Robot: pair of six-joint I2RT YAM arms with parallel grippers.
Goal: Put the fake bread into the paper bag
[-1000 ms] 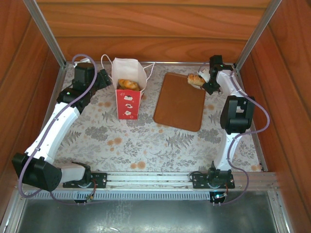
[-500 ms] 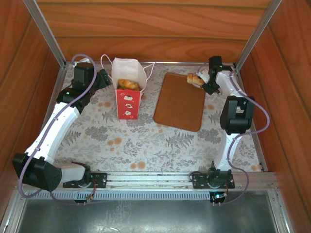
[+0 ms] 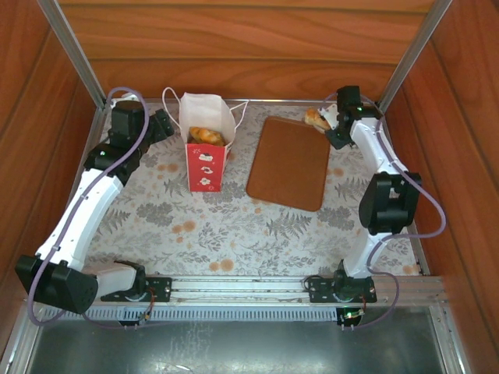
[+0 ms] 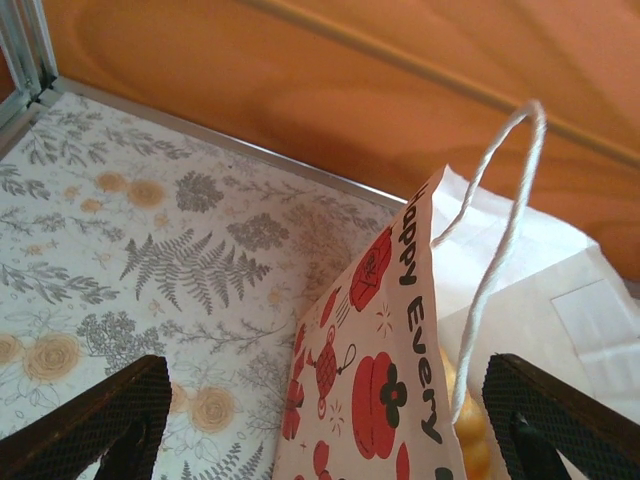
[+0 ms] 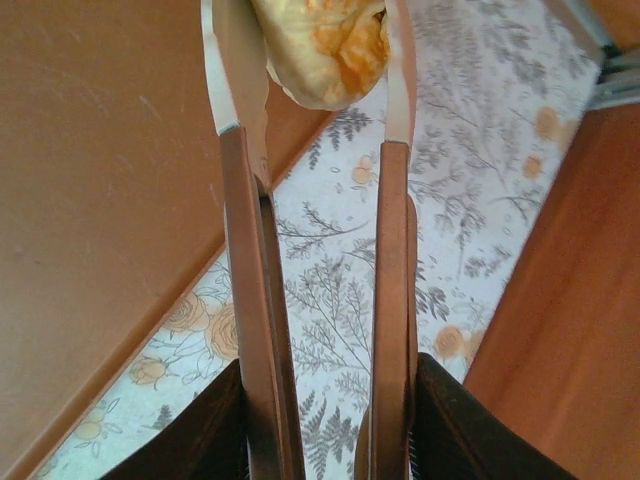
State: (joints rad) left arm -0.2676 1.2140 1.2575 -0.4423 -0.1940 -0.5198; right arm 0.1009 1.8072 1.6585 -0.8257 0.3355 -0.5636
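Clamping down at the far right corner, the right pincer (image 5: 315, 70) has a golden pastry (image 5: 325, 40) squeezed between its two fingers, held over the flowered worktop (image 3: 234, 226) just beside the far edge of the brown board (image 3: 288, 162). Over on the far left, the left pincer (image 3: 165, 126) hangs spread wide, released, gripping nothing, just beside the upright paper bag (image 3: 207, 156), and a second pastry (image 3: 207, 135) sits in the bag's open mouth.

Top camera looks steeply down from above the near edge; wrist cameras sit close, left beside the paper bag (image 4: 370, 370) (shared with top), right over the far-right worktop (image 5: 330, 300).
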